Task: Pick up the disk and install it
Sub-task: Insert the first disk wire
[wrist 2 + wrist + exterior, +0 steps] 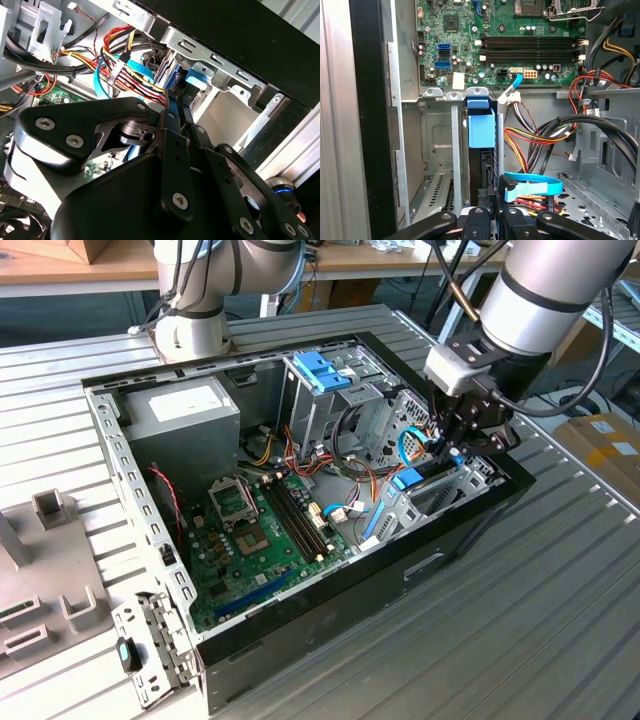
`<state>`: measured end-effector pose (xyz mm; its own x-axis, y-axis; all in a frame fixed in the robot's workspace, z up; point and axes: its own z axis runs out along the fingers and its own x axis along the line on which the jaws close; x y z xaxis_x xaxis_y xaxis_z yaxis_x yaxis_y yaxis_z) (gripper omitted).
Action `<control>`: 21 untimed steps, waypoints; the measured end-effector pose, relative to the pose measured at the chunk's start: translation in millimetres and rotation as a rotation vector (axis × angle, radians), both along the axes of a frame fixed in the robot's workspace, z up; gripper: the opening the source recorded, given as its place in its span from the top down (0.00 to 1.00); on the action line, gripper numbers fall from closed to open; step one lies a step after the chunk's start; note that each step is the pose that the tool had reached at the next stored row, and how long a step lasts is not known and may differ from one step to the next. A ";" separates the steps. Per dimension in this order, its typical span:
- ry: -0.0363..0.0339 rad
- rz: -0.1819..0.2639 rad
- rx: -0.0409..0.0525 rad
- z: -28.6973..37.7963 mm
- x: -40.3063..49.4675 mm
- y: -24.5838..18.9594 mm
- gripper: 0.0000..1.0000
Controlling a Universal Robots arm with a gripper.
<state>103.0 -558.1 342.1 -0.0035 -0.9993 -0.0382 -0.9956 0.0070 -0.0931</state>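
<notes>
An opened desktop computer case (130,455) is being shown lying on its side on a ribbed metal table (560,640), with the green motherboard (255,540) exposed and the grey power supply box (180,410) sitting at the far corner. A tall metal cage with a blue handle piece (322,370) is standing near the middle of the case. At the case wall on the exterior view's right, the gripper (447,445) is being held low over a narrow drive bay (445,150). The disk (481,129) is being seen standing on edge inside that bay, its bright blue carrier showing between the metal rails, already slotted well in. The jaws are being kept clenched on the disk's upper edge, the black fingers (176,150) drawn close together around it. The disk is judged stiff, fairly heavy for its size and shock-sensitive, with smooth metal faces likely to slip; the blue plastic rail and the narrow edges are judged the safer places to be gripped. Red, yellow and blue cables (535,135) are lying just beside the bay.
</notes>
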 end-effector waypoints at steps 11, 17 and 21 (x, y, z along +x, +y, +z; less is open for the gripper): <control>0.0000 0.000 -0.0001 -4.7 -1.4 0.0 0.84; 0.0000 0.000 0.0000 -4.8 -1.4 0.0 0.84; 0.0000 0.000 0.0002 -5.0 -1.4 0.0 0.64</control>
